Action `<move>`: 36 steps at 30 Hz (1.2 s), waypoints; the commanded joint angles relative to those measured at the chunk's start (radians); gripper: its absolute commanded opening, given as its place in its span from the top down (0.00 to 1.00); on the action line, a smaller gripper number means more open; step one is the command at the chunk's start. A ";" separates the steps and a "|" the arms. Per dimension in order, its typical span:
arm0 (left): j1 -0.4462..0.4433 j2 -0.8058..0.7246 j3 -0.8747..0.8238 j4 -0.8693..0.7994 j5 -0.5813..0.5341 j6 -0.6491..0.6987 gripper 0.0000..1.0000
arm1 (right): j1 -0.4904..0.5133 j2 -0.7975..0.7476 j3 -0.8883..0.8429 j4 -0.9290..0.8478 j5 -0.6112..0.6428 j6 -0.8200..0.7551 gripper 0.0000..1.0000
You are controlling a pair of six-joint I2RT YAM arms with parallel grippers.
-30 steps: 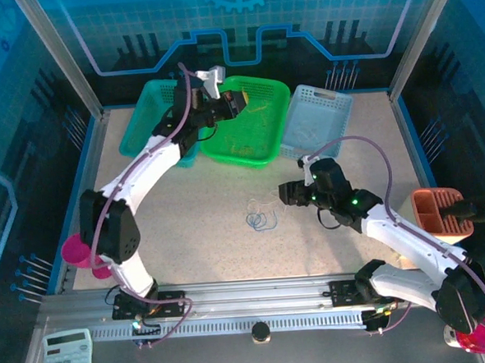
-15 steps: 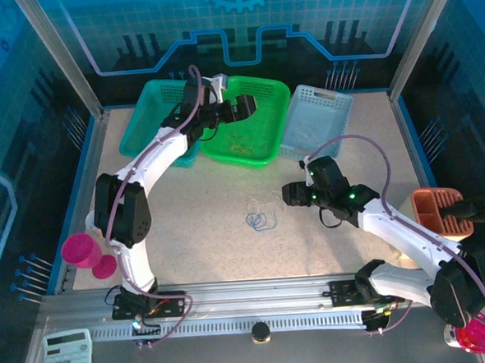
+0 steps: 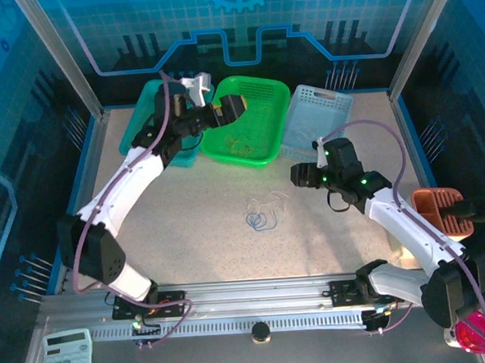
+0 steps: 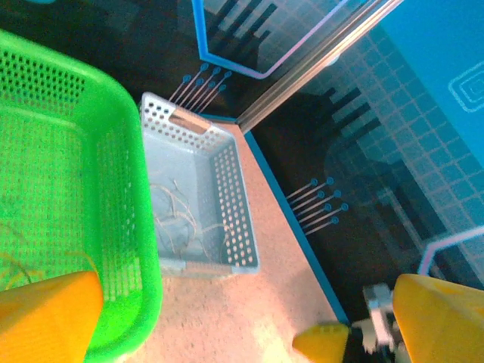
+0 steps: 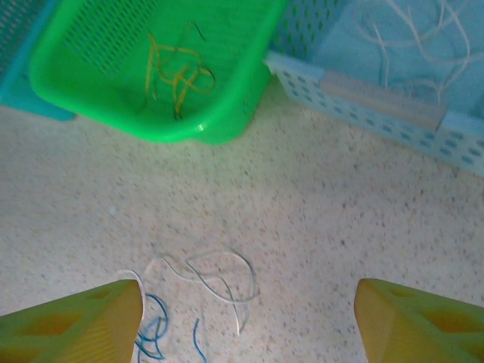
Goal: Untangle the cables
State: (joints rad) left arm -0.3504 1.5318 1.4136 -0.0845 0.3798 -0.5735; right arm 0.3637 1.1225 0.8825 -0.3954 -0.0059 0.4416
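Though near green basket [image 3: 225,159], cables [image 3: 263,216] on table [image 3: 188,230]

Three cameras: one high overview and one on each wrist.

The top camera sits above and behind the arm bases and looks down from far off on the whole table [image 3: 190,193], with the far edge at the top. The left wrist camera looks from above the green basket [image 4: 125,174] toward the far right corner, past its own fingers [image 4: 45,314], and takes in the pale blue basket [image 4: 236,197]. The right wrist camera hangs lower and nearer the tabletop, facing the far side. Its fingers [image 5: 76,321] are at the bottom corners, the cables [image 5: 200,287] lie close below, and both baskets run along its top edge. All three views share those two baskets.
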 commanded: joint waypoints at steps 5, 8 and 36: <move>0.008 -0.155 -0.232 0.068 0.032 -0.102 0.01 | -0.019 0.047 -0.019 -0.002 -0.143 -0.051 0.24; 0.008 -0.209 -0.299 0.088 0.033 -0.125 0.01 | -0.015 0.062 -0.081 0.030 -0.157 -0.057 0.27; 0.001 -0.242 -0.383 0.161 0.067 -0.220 0.01 | 0.057 0.436 -0.054 0.210 -0.131 -0.124 0.40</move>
State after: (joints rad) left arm -0.3504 1.3125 1.0424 0.0463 0.4183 -0.7849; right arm 0.4122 1.5249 0.7868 -0.2043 -0.1390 0.3489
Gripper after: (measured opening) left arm 0.992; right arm 0.604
